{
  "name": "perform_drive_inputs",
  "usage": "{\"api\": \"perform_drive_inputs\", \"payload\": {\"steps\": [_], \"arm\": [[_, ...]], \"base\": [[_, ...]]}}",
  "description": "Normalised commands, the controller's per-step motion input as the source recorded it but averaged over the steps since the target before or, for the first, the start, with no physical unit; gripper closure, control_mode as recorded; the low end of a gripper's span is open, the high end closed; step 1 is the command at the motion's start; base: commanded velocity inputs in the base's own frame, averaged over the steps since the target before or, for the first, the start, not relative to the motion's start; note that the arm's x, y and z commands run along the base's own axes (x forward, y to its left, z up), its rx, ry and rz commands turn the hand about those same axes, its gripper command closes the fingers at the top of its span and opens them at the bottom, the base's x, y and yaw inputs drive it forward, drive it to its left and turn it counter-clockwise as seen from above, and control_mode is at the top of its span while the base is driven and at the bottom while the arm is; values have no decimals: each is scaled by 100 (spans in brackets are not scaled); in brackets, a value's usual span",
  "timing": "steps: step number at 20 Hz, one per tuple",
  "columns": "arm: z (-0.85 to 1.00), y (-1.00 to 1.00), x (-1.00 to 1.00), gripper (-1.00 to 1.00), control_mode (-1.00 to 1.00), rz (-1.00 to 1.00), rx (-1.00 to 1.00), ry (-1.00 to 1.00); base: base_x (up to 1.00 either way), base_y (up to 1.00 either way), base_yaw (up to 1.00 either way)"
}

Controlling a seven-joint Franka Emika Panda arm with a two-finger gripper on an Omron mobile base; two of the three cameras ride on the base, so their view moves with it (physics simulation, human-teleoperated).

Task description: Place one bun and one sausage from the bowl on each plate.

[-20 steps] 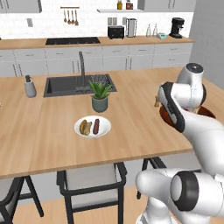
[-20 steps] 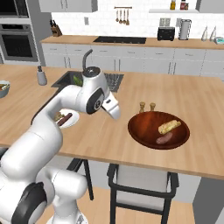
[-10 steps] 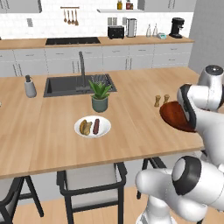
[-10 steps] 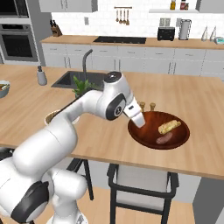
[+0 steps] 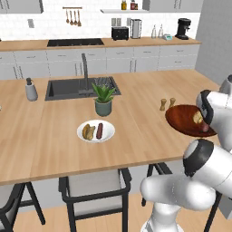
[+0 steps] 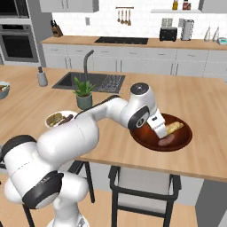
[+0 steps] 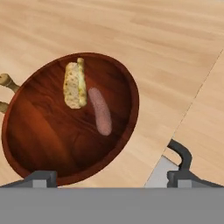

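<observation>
Now the gripper (image 7: 109,177) hangs wide open, holding nothing, above the bowl (image 7: 39,148) on the wooden counter (image 7: 175,52). Inside, a sausage (image 7: 100,111) lies lengthwise beside a bun (image 7: 75,85), nearly parallel. From the left base view, a plate (image 5: 108,136) left of the bowl carries another pair.

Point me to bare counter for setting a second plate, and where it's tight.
Free: the wood between the white plate and the bowl, and the front strip left of that plate. Tight: around the potted plant and sink, and by the two shakers behind the bowl, where the open hand hovers.
</observation>
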Motion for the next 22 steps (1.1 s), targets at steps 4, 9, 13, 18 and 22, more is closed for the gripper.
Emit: {"api": "perform_drive_inputs", "payload": {"steps": [4, 9, 13, 18, 22], "arm": [[-38, -5, 48, -100, -100, 8, 6, 0], [-25, -4, 52, -100, -100, 7, 4, 4], [-23, -16, 39, -100, -100, 1, 0, 6], [-28, -13, 34, -100, -100, 0, 0, 8], [-35, -15, 33, -100, -100, 0, 0, 8]], "base": [[0, 0, 0], [0, 0, 0], [0, 0, 0], [0, 0, 0], [0, 0, 0]]}}
